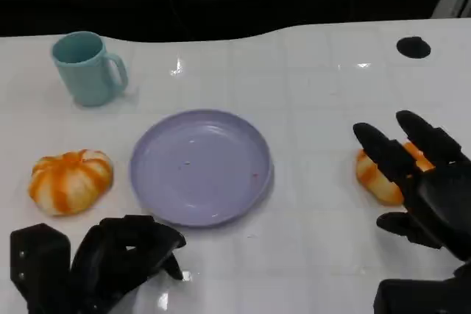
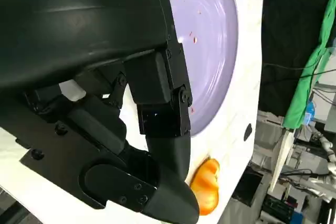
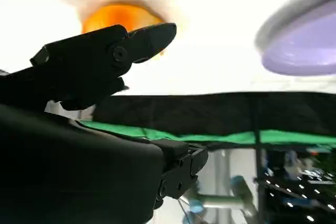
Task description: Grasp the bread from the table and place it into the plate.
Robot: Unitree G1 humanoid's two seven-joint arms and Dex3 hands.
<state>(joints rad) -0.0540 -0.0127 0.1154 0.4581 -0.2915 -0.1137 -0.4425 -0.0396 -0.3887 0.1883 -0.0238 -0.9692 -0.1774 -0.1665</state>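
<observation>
Orange-striped round bread (image 1: 379,178) sits beside my spread, empty right hand (image 1: 419,182), poised for grasping; lilac plate (image 1: 200,165) waits empty; left hand (image 1: 121,255) curled, idle.

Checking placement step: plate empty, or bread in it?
Empty. The plate shows bare purple surface; one bread lies left of it, another right, by the right hand.

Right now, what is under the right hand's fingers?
The right hand is spread above an orange-and-white bread on the table. Its fingers cover the bread's far part.
</observation>
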